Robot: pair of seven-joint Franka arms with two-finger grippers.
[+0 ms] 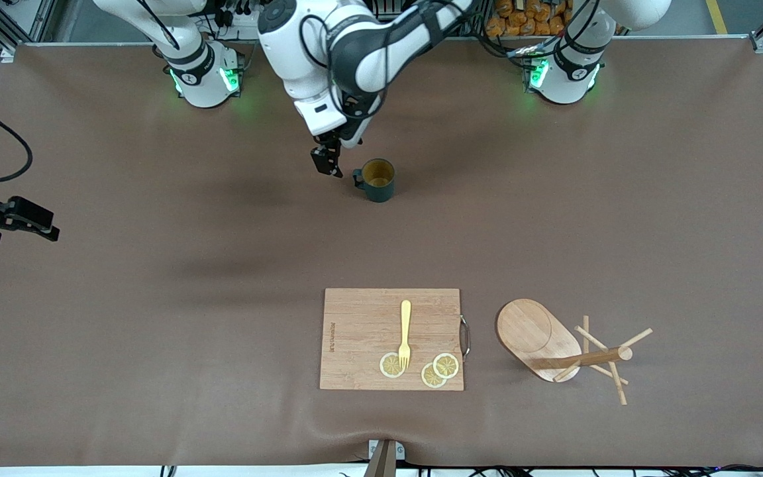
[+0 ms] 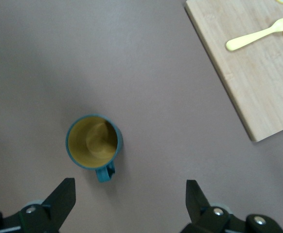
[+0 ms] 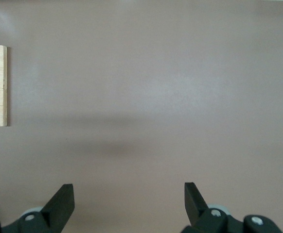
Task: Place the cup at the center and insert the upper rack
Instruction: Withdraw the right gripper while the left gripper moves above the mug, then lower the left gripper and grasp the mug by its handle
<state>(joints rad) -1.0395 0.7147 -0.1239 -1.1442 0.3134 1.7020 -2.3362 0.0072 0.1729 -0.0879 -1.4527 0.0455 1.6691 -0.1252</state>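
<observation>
Your cup [image 1: 379, 179] stands upright on the bare table [image 1: 156, 298], toward the robots' bases and well apart from everything else, handle pointing toward the right arm's end; your left gripper [image 1: 326, 161] hangs just beside that handle, fingers [image 2: 61, 199] spread wide and holding nothing, as the left wrist view shows with the cup [image 2: 93, 141] ahead of the gap. Your right gripper [image 1: 20, 222] waits at the right arm's end of the table, fingers [image 3: 60, 203] spread over bare cloth, nothing between them. The rack [image 1: 563, 348] stands upright nearer the front camera, toward the left arm's end; its oval base lies flat, its post is upright, and its pegs splay out. Beside it sits the cutting board [image 1: 361, 331], carrying a yellow fork [image 1: 405, 333] and three lemon slices [image 1: 439, 370]; the fork's tines rest on one slice.
</observation>
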